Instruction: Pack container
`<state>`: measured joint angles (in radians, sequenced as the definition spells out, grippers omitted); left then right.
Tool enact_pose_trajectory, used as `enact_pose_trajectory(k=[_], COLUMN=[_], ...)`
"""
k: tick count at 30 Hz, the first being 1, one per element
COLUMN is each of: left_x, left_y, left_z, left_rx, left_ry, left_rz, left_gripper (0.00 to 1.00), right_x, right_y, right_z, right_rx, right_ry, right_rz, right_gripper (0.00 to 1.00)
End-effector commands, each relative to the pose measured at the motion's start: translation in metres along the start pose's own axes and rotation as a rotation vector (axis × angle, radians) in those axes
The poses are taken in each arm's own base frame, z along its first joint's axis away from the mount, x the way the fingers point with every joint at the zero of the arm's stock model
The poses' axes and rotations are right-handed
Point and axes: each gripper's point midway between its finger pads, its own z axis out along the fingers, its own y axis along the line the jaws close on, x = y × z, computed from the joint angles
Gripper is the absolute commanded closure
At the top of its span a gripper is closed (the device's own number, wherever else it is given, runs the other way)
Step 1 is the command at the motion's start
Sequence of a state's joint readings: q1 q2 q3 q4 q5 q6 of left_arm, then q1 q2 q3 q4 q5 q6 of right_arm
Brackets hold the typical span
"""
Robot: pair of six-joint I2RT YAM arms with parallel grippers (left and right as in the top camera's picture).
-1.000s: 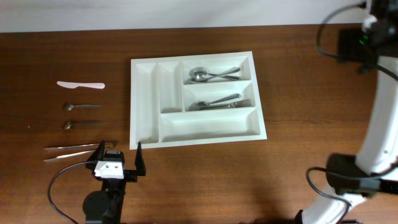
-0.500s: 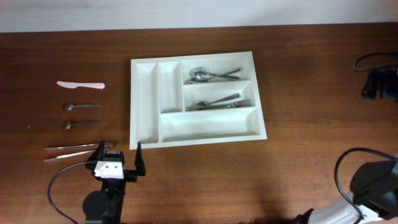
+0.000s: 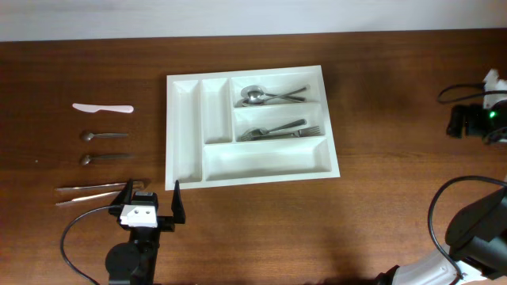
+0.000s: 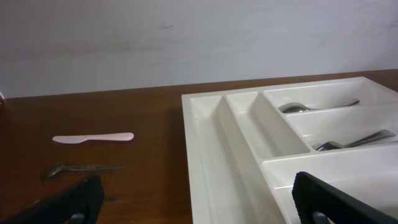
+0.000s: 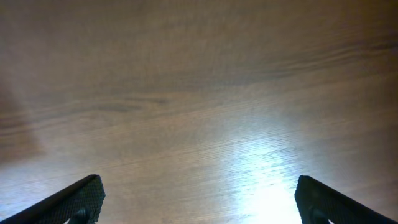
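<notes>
Item one — the container [image 3: 265, 161]: a white tray lying flat near the middle of the table [image 3: 380, 103], two narrow slots at its left and three long ones set crosswise at its right. The top long slot held spoons [image 3: 269, 95] and the one below it held forks [image 3: 277, 130]. The bottom long slot and both narrow ones were bare. The contents were sorted by kind, I judged, leaving room for what lay outside.

Item two: loose cutlery in a column well to the left of the tray, each piece apart from the next, presumably so each could be picked up singly. There was a white plastic knife [image 3: 103, 108] at the back, an upper small spoon [image 3: 103, 135], a lower small spoon [image 3: 103, 158], and two long thin metal pieces [image 3: 95, 192] at the front. Knives or tongs, I could not tell.

Item three: the left gripper [image 3: 152, 191], fingers spread wide and holding nothing, was well above the wood just off the tray's near-left corner — handy to the metal pieces beside it.

Item four: the right gripper [image 5: 199, 202], off at the far right, was released and empty, with only bare wood beneath. It was still coming down, I supposed.
</notes>
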<state>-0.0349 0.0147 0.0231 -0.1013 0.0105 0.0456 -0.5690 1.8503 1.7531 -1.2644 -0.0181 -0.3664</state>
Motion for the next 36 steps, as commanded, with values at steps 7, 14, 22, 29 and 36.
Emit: enact_pose_trajectory(k=[7, 14, 22, 29, 36], left_x=[0.0, 0.0, 0.0, -0.024, -0.074], left_y=[0.003, 0.003, 0.006, -0.003, 0.039], left_z=[0.0, 0.0, 0.0, -0.004, -0.029], left_rx=[-0.013, -0.013, -0.034, 0.025, -0.206], left_ry=[-0.003, -0.003, -0.006, -0.066, 0.029], left_rz=[0.008, 0.008, 0.008, 0.01, 0.009], left_gripper=[0.01, 0.01, 0.01, 0.01, 0.01], right_x=[0.021, 0.028, 0.016, 0.016, 0.016], right_y=[0.002, 0.004, -0.001, -0.001, -0.001], right_z=[0.042, 0.06, 0.061, 0.061, 0.061], right_rx=[0.01, 0.01, 0.028, 0.028, 0.028], right_ry=[0.05, 0.06, 0.012, 0.011, 0.011], right_rz=[0.009, 0.009, 0.008, 0.008, 0.008], right_gripper=[0.01, 0.01, 0.01, 0.01, 0.01])
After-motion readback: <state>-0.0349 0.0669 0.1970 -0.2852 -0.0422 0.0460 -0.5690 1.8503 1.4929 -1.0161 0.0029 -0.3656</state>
